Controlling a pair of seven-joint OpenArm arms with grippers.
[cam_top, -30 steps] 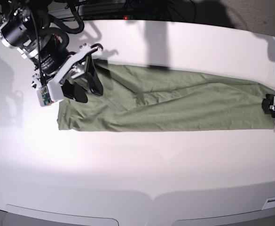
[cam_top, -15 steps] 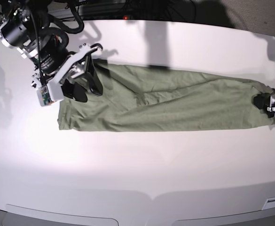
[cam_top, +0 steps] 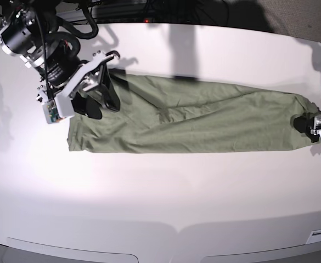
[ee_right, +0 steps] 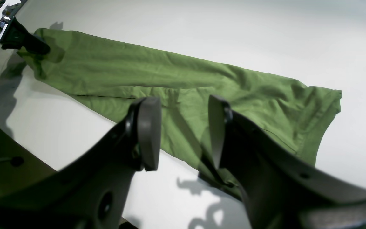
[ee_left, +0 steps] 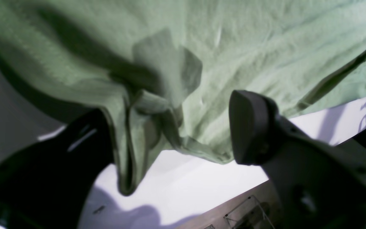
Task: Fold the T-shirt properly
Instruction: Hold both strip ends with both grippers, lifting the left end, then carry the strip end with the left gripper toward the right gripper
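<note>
So in the base view, the sage-green short-sleeved cotton T-shirt [cam_top: 187, 123] is lying as a long narrow band across the white tabletop [cam_top: 160, 203], already folded lengthwise and running from about 9 o'clock to 3 o'clock. The right gripper [cam_top: 97, 98] is hovering over the shirt's end at roughly 10 o'clock, black fingers pointing down at the cloth. The left gripper [cam_top: 308, 125] is sitting way out at 3 o'clock, right on the other end. My read is each arm is taking one end so the band can be folded across its length.

Left wrist view: the T-shirt's edge [ee_left: 157, 105] is bunching up between the jaws, which are standing wide apart. One black finger [ee_left: 249, 127] at 4 o'clock is clear of the fabric; the other, at 8 o'clock, has the hem draping against it. It's blurry in close, so I honestly can't say whether that's real contact or just overlap, but nothing is clamped.

Right wrist view: the right gripper's two pads [ee_right: 149, 132] are parted with nothing between them, hanging above the shirt's near edge. The band is stretching away toward 10 o'clock, where the left gripper is open around the far end.
</note>
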